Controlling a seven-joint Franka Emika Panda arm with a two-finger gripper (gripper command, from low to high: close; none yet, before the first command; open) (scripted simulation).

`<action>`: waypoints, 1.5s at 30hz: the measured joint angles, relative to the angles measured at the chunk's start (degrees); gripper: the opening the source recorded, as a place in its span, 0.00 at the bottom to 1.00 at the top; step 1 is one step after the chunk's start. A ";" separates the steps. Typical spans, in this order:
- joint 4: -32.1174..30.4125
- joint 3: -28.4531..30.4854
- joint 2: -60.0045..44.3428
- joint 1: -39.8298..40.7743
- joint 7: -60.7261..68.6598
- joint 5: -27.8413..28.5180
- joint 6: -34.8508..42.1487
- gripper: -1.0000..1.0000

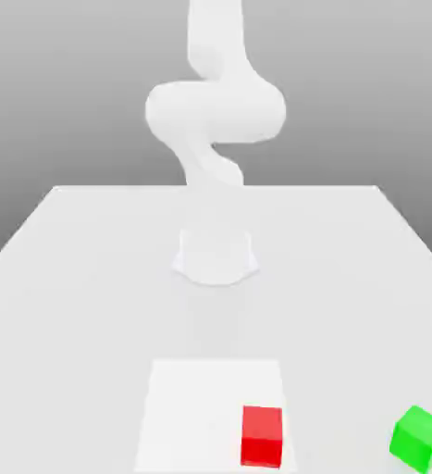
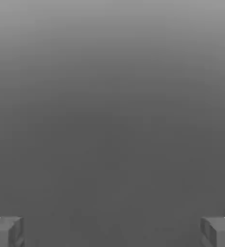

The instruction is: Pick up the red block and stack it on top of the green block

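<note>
Red block: upright on white square. Green block: apart, turned, exterior view's right.

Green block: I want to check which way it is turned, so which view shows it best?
The exterior view: the green block sits near its right edge, turned at an angle, with its top and side faces visible. The hand view shows grey background between the pincer's open fingers, and no green.
</note>
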State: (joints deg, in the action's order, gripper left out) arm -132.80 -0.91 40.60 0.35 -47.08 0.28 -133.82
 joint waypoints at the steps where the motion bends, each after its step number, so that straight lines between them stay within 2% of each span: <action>1: -0.44 -0.40 -2.26 0.15 -0.54 0.12 -0.88 0.50; 17: -6.91 -5.00 -35.67 0.91 -9.03 2.71 -13.91 0.50; 24: -9.71 -5.31 -50.14 -0.52 -11.86 2.66 -19.64 0.50; 29: -8.72 -3.62 -60.52 -2.02 -13.60 4.49 -27.55 0.50; 30: -8.51 -3.28 -61.93 -2.31 -13.80 4.76 -28.73 0.00; 37: -8.52 -3.31 -61.95 -2.27 -13.88 4.83 -28.77 0.00; 42: -9.73 -4.92 -53.22 -1.47 -12.21 2.70 -21.25 0.00; 45: -6.31 -8.48 -53.08 -5.12 -11.51 3.76 -17.36 0.00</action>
State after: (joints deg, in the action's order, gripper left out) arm -139.10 -9.39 -12.48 -4.77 -58.59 4.04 -151.18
